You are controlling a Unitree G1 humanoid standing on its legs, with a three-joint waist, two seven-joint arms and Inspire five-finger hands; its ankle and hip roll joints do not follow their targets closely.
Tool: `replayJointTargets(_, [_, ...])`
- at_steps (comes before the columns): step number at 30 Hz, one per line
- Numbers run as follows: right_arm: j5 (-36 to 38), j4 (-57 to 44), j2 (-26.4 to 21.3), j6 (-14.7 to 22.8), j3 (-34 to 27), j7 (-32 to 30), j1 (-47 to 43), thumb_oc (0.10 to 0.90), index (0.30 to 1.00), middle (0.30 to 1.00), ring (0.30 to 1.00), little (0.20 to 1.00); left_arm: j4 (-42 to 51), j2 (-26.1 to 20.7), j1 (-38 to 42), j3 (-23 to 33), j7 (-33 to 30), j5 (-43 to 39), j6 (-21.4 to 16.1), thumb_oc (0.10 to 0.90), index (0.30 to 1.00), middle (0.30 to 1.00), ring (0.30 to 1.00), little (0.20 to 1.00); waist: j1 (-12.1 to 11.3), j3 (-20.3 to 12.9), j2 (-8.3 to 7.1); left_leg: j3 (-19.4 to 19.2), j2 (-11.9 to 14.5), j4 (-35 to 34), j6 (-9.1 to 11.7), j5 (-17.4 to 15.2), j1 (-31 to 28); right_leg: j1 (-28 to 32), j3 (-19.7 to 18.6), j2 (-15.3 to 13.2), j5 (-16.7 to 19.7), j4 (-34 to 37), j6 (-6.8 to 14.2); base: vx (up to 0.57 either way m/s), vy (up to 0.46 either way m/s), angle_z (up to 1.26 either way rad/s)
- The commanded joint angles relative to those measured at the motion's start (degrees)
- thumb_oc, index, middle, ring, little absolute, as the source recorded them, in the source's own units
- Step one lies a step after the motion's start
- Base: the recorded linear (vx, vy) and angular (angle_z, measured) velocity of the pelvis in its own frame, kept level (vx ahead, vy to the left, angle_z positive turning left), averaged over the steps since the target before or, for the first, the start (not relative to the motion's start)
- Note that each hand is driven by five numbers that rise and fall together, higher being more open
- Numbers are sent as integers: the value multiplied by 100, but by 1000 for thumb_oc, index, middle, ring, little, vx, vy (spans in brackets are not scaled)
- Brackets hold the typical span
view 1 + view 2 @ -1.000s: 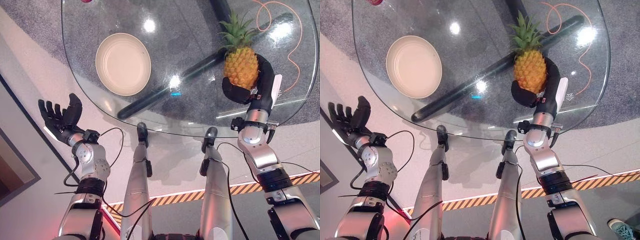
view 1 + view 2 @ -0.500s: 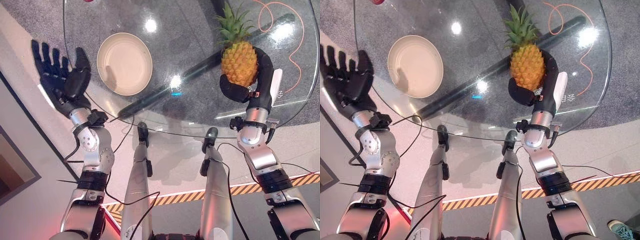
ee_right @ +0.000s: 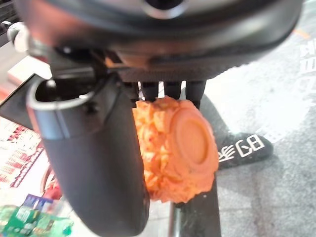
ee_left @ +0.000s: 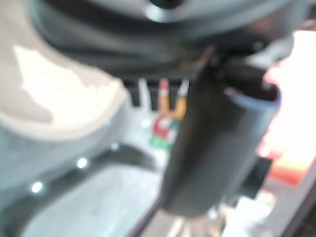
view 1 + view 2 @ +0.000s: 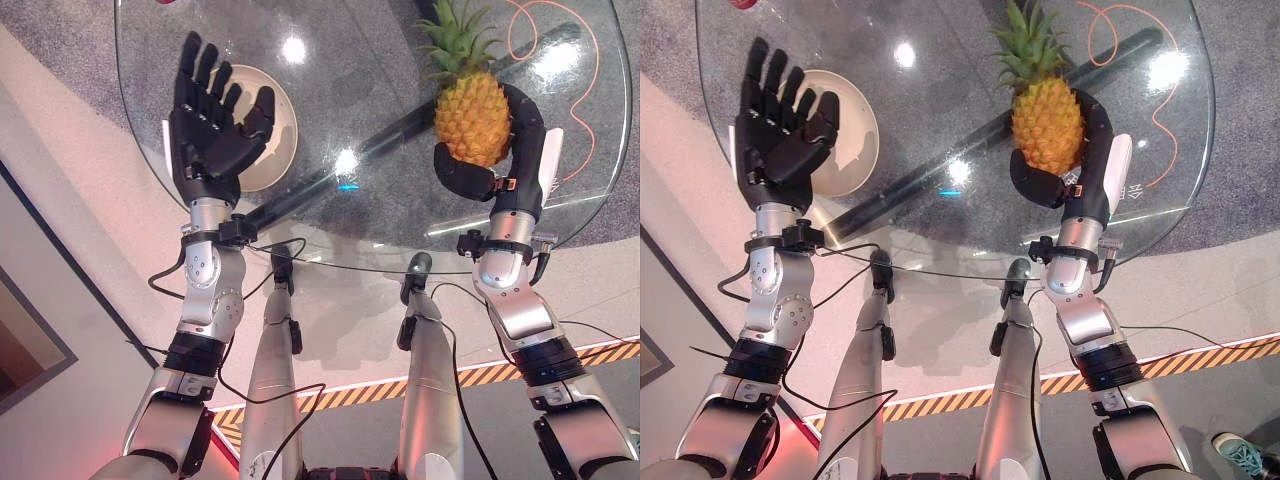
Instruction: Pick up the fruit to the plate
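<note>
Glass forms the round table (image 5: 400, 225) that spans the upper part of both eye views, with grey speckled floor, a dark bar of its base and a loop of orange cord (image 5: 590, 90) seen through it. Next in size is the pineapple (image 5: 470, 115), held above the table's right side with its green crown pointing away from the robot; it is well apart from the plate. The right hand (image 5: 500, 165) has it in a firm grasp, fingers curved round one side and thumb round the base, and the right wrist view shows the fruit's round bottom end (image 3: 190, 143) pressed between thumb and fingers. The left hand (image 5: 215, 125) is raised over the table's left edge, palm toward the camera, fingers spread straight and holding nothing. Behind that hand lies the cream plate (image 5: 280, 130), partly covered by it.
</note>
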State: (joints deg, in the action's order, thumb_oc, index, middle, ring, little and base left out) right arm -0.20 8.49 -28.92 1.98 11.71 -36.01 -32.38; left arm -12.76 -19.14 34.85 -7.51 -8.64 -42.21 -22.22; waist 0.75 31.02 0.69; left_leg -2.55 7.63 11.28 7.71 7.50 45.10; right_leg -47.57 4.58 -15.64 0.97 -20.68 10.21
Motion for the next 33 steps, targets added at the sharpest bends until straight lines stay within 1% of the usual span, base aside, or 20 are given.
replayJointTargets(1, [-600,-1118,-254,678,-174,-36,-636,100,300,300,300,200,686,-387,570,-8,460,-326,-165,800,900,900,900,900,41,-122,-119,120,-134,503,-169,-501,31,167,254,165,373,471,-132,0,0,0])
replayJointTargets(3, [-591,-1117,-283,676,-151,-17,-682,100,300,300,300,200,668,-377,619,-34,524,-406,-126,800,900,900,900,900,54,-122,-115,111,-134,509,-169,-503,30,163,250,167,375,471,-132,0,0,0])
replayJointTargets(9, [-650,-1138,-357,721,-44,146,-879,100,300,300,300,200,721,-290,843,-210,988,-1177,422,800,900,900,900,900,104,-122,-91,75,-139,502,-167,-493,30,153,229,163,399,498,-118,0,0,0])
replayJointTargets(13, [-661,-1175,-397,686,23,240,-996,100,300,300,300,200,757,-240,958,-277,1119,-1493,595,800,900,900,900,900,125,-122,-87,54,-135,479,-163,-486,20,160,223,154,415,529,-110,0,0,0])
replayJointTargets(18, [-669,-1186,-412,696,100,278,-1080,100,300,300,300,200,733,-183,1061,-339,1264,-1781,665,800,900,900,900,900,143,-122,-86,45,-135,491,-161,-487,42,143,213,147,422,542,-108,0,0,0])
replayJointTargets(24, [-672,-1204,-419,715,179,350,-1178,100,300,300,300,200,783,-74,1157,-432,1572,-2307,967,800,900,900,900,900,170,-122,-96,25,-133,478,-167,-488,52,127,207,150,435,566,-105,0,0,0])
replayJointTargets(28, [-692,-1244,-406,648,263,447,-1259,100,300,300,300,200,833,15,1218,-479,1753,-2747,1169,800,900,900,900,900,180,-122,-93,22,-138,482,-173,-488,63,115,198,145,445,577,-105,0,0,0])
replayJointTargets(33, [-715,-1229,-370,643,338,548,-1292,100,300,300,300,200,847,132,1241,-496,1925,-3068,1259,800,900,900,900,900,194,-122,-102,15,-144,478,-171,-492,80,106,187,146,447,600,-109,0,0,0])
